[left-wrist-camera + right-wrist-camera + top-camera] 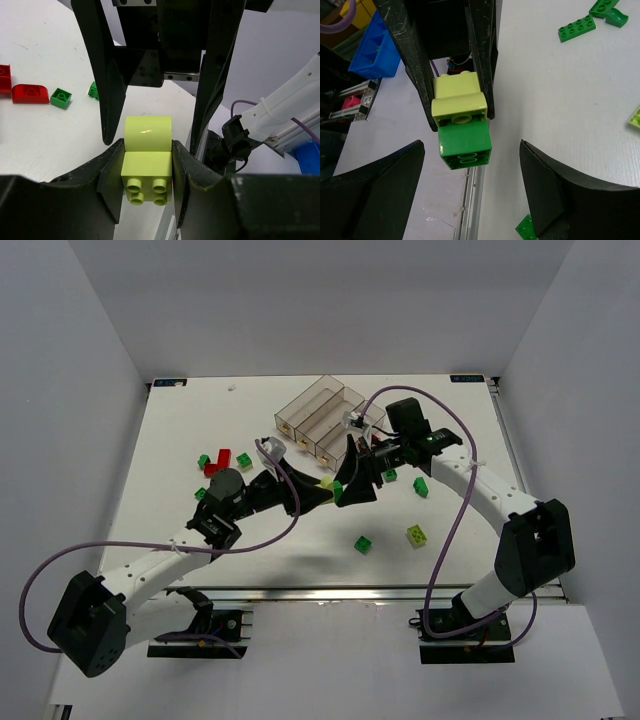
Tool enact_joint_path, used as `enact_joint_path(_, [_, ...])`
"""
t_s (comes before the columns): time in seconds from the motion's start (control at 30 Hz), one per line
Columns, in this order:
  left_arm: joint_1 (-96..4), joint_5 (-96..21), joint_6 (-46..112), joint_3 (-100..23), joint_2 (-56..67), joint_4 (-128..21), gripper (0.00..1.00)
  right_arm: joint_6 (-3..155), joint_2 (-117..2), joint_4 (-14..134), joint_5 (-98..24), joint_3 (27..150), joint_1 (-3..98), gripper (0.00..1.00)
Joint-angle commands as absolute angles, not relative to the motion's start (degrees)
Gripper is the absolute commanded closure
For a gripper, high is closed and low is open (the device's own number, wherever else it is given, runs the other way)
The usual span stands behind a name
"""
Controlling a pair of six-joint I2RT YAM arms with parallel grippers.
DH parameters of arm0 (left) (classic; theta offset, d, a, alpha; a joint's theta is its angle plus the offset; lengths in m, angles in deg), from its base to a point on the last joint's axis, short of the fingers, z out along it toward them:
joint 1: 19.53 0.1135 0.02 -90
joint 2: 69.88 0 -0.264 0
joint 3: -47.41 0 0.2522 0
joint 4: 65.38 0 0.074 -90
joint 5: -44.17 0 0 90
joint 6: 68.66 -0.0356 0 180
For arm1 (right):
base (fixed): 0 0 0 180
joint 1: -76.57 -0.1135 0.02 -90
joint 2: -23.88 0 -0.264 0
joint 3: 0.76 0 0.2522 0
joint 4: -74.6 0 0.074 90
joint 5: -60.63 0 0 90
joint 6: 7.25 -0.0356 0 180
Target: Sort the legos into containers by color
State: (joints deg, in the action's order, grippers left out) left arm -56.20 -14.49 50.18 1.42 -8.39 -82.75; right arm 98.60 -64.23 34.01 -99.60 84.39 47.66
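Legos: pale yellow-green brick [148, 150] with green brick [465, 145] stuck to its end, clamped in left gripper [147, 172] near the centre of the table [190, 420]. Right gripper [471, 147] has jaws spread wide either side of the green brick, not touching. Containers [300, 410] sit at 12 o'clock. Loose on the table: red piece [223, 456] at 9 o'clock, green piece [364, 544] and yellow-green piece [417, 535] at 5 o'clock.

We see a white table [170, 450] enclosed by white walls [60, 360]. A pale speck [232, 387] lies near its far edge. Beyond the table stands a blue bin [370, 55], with a yellow object [364, 6] just behind it.
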Motion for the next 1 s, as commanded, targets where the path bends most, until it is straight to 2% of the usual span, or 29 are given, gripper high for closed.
enact_joint_path(0.0, [-56.4,-13.5,50.8,1.4,-8.4,-85.2,1.0,97.2,-63.9,36.9,-99.9,84.8,46.7,0.19])
enact_joint_path(0.1, [-56.4,-13.7,50.8,1.6,-8.5,-85.3,1.0,97.5,-64.2,36.8,-100.4,85.2,46.4,0.26])
enact_joint_path(0.23, [-56.4,-14.0,50.6,1.8,-9.0,-85.1,1.0,100.4,-64.6,34.5,-101.5,86.2,46.4,0.39])
enact_joint_path(0.47, [-56.4,-14.2,50.1,2.0,-9.6,-84.3,1.0,105.6,-63.9,30.3,-102.0,86.5,46.5,0.42])
enact_joint_path(0.6, [-56.4,-14.4,49.5,1.9,-10.0,-83.6,1.0,106.8,-63.7,29.3,-102.1,86.5,46.4,0.46])
enact_joint_path(0.77, [-56.4,-14.4,49.4,2.0,-10.1,-83.1,1.0,107.6,-64.0,29.0,-103.3,86.8,46.4,0.69])
enact_joint_path(0.8, [-56.4,-14.5,49.4,2.2,-10.1,-83.1,1.0,108.1,-64.0,28.8,-103.4,87.0,46.4,0.76])
enact_joint_path(0.97, [-56.4,-15.2,49.2,2.5,-10.6,-81.8,1.0,108.8,-64.0,28.4,-104.0,87.4,46.5,0.92])
